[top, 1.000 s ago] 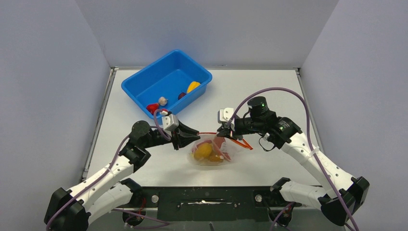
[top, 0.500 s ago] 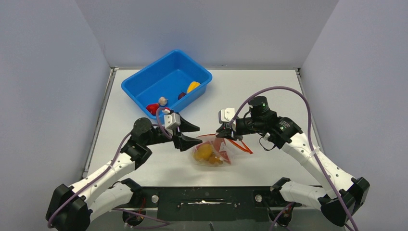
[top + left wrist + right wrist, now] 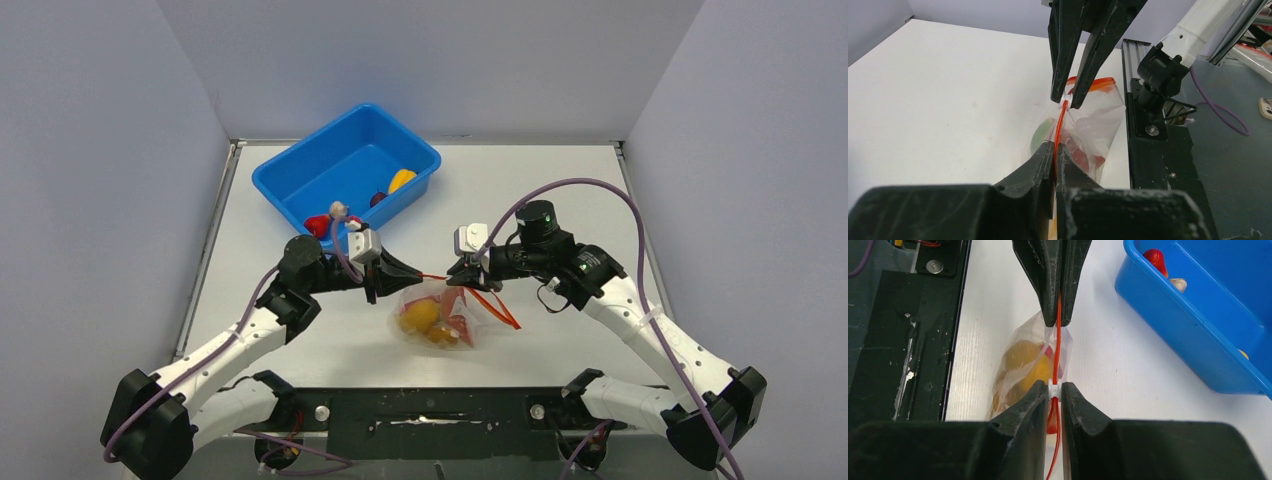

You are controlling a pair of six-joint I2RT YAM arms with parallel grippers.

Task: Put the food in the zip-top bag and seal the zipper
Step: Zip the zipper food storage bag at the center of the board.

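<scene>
I have two claws, and both are pinched shut on the same thing. My left claw (image 3: 410,273) is closed tight on the zipper (image 3: 436,277), the thin red strip along the top of the bag (image 3: 440,318). My right claw (image 3: 456,279) is closed on the zipper too, a little way along it. Its tips squeeze a small white clip (image 3: 1054,388) that sits on the strip. The red strip runs straight from one claw to the other, and the two claws point at each other.

The bag is clear and floppy. It hangs down from the strip, and its bottom rests on the white table (image 3: 560,190), near the middle of the near edge. Inside the bag is some food. I see a big yellow-orange lump (image 3: 420,316) and a red piece (image 3: 458,306) beside it. My left wrist camera also shows something green (image 3: 1040,137) in there, but I cannot tell what it is.

The blue tub (image 3: 290,165) sits by the far left corner of the table, well apart from the bag. It has more toy food in it. A red piece (image 3: 318,225) and a white garlic (image 3: 339,209) lie at its near end. A dark round piece (image 3: 378,199) and a yellow piece (image 3: 402,180) lie against its right wall.
</scene>
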